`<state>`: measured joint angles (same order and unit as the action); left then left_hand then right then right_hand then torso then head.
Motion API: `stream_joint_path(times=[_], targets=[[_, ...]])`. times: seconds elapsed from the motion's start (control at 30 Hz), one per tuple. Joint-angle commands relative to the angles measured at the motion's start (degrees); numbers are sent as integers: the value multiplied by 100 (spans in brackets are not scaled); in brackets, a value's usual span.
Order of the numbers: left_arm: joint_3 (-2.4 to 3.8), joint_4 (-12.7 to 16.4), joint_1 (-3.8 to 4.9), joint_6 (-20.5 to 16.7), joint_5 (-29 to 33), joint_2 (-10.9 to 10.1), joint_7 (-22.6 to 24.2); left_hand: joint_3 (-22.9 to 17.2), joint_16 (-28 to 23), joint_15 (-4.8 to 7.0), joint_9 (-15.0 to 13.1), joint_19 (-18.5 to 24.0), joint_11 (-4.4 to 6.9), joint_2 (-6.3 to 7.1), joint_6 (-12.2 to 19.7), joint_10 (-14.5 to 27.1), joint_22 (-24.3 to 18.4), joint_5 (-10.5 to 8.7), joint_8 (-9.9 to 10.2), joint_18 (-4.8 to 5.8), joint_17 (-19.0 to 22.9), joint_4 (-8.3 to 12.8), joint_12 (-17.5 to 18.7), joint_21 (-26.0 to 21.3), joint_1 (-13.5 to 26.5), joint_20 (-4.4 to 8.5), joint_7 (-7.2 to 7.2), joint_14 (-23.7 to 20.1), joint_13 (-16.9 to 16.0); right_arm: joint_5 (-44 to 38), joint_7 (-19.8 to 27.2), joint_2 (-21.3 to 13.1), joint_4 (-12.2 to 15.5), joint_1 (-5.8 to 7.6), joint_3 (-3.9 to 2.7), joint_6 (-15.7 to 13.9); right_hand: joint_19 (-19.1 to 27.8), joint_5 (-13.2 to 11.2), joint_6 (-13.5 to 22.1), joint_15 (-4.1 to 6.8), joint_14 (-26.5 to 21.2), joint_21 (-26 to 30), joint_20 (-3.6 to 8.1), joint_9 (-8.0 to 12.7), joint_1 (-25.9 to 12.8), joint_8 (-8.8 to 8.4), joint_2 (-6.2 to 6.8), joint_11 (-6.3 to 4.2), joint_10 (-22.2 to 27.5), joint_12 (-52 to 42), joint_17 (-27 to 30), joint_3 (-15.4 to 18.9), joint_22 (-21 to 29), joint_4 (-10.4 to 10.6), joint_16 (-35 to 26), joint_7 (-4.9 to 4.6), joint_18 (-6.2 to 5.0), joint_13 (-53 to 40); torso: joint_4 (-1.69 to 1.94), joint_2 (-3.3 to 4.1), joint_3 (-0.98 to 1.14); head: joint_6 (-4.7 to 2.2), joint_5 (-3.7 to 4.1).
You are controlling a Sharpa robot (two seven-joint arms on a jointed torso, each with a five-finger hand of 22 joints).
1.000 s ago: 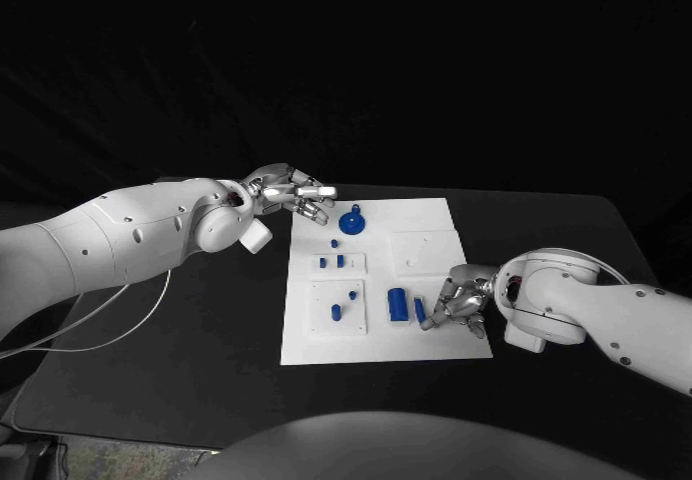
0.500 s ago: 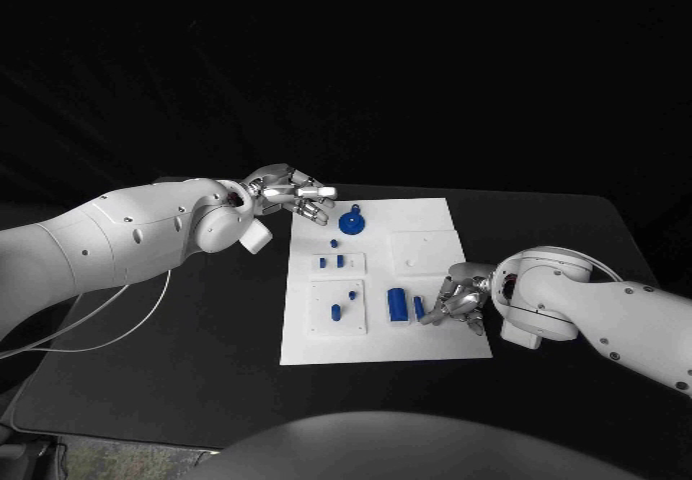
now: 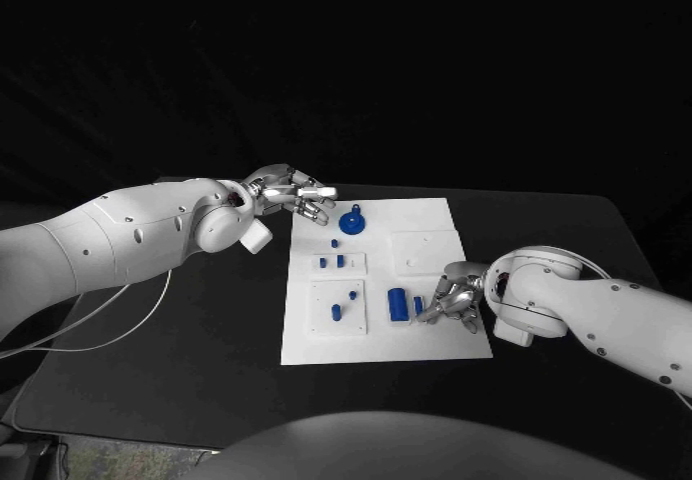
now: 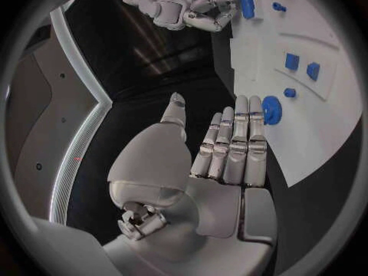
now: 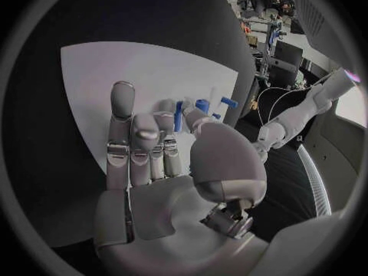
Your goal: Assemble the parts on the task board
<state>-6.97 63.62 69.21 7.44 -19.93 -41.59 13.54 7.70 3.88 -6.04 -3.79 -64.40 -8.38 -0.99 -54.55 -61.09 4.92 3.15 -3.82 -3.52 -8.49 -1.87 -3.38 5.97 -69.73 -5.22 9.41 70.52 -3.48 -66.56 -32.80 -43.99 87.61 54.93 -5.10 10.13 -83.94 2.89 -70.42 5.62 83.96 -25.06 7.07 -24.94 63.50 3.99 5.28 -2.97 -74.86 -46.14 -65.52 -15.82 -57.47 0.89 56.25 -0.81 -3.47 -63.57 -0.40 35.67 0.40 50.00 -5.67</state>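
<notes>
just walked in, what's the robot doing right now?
It is assembling small blue parts on the white task board. The right hand is at the board's near right side with its fingers on a slim blue part, next to a larger blue cylinder; whether it is actually gripped is hard to tell. The left hand hovers at the far left corner, fingers apart, holding nothing, close to a round blue part.

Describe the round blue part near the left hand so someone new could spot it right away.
Start at the white task board mid-table and go to its far end, beside the left hand. The round blue part lies there, a disc with a small tab; the other blue pieces are pegs, blocks and a cylinder.
</notes>
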Motion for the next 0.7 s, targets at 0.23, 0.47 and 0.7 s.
stream_joint_path(times=[0.23,0.47,0.7], targets=[[2,1,-1,110,3,26,20,-9,-22,-3,-5,18,2,-26,-11,49,-6,-1,5,-52,0,-39,-17,6,-20,-5,0,-32,-9,123,-128,111,-194,-39,28,151,-231,-7,-11,22,-8,6,20,-24,-35,-29,-28,-12,-25,38,3,-20,16,-37,-30,-13,55,-6,0,-7,-12,0,11],[0,1,-1,114,3,20,17,2,-22,-3,-4,21,2,-43,-12,47,-7,-1,5,-51,0,-32,-17,4,-26,-6,1,-35,-9,180,-83,114,-274,-106,50,126,-232,0,2,20,-4,6,13,-65,-23,-31,-96,-12,-19,30,11,-112,14,-327,-39,-7,46,-20,1,-6,-10,0,7],[0,1,-1,95,3,10,40,9,-22,-3,-4,20,2,-39,-7,46,-7,1,6,-51,0,-26,-17,5,-28,-6,2,-34,-9,373,194,21,-251,-141,53,-211,-224,-7,100,5,-16,81,4,-38,-335,-38,176,28,8,73,56,81,55,-98,-95,-75,23,9,-6,-8,-12,0,1]])
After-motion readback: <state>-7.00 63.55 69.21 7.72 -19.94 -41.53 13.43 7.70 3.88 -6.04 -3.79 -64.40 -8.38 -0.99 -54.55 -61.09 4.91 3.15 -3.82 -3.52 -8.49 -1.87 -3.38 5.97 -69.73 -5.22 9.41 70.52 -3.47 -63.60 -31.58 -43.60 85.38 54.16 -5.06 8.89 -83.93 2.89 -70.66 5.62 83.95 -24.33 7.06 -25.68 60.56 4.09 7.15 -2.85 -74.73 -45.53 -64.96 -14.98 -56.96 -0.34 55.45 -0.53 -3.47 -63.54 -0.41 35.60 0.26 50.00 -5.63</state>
